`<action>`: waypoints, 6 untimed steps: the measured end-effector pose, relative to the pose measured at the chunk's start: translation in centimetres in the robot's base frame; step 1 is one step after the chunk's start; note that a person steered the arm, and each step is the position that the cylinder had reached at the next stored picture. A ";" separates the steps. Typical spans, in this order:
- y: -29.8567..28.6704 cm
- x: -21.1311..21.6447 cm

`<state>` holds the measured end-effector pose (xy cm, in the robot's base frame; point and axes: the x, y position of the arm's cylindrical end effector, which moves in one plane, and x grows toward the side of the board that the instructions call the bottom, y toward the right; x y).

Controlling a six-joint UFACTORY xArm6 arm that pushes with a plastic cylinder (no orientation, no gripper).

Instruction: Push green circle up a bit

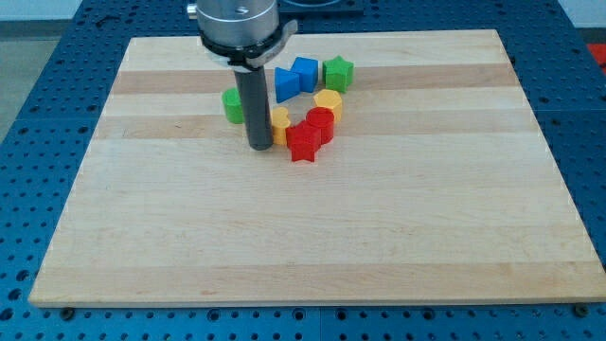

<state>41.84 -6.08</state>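
While the rod hides part of it, the green circle (231,104) sits just left of and above my tip (260,148), which bears no gripper and holds nothing; a yellow block (280,121) touches the rod's right.

Bright even light, soft shadows — sharp focus

Robotics lab bench. Pale wooden board (312,208) sits on a blue perforated mounting table (57,38) with a regular hole grid, typical fixture plate. Metal arm flange with dark rod (257,104) overhead, small coloured plastic blocks (317,118) as test pieces.
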 end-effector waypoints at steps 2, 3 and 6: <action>0.4 0.0; -0.4 0.0; -7.7 -0.9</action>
